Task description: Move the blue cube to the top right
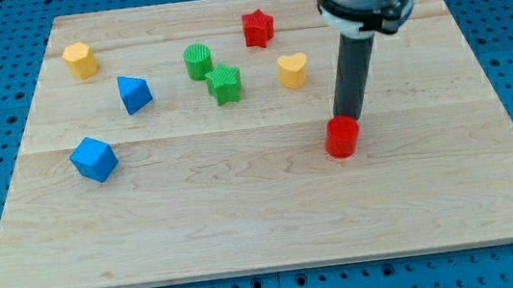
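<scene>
The blue cube (94,159) lies on the wooden board (275,219) at the view's left, a little below mid-height. My tip (347,117) is far to its right, right of the board's centre, touching the top edge of a red cylinder (341,138). The rod rises from there to the arm's grey body at the view's top.
A second blue block, wedge-like (134,93), sits up and right of the cube. A yellow block (80,59) is at top left. A green cylinder (198,60), a green star (224,84), a red star (258,27) and a yellow heart (294,69) stand in the upper middle.
</scene>
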### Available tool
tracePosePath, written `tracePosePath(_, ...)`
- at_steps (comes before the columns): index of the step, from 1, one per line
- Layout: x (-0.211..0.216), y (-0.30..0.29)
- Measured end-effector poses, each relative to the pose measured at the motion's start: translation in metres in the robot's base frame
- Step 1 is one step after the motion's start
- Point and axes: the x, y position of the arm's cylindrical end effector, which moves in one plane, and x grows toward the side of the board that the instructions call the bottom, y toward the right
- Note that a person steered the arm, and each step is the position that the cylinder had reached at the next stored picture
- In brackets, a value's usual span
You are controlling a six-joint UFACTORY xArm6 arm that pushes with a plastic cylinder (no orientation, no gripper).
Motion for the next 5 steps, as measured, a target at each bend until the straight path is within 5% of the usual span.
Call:
tracePosePath(3,-0.044,-0.208)
tracePosePath(5,-0.007,-0.357)
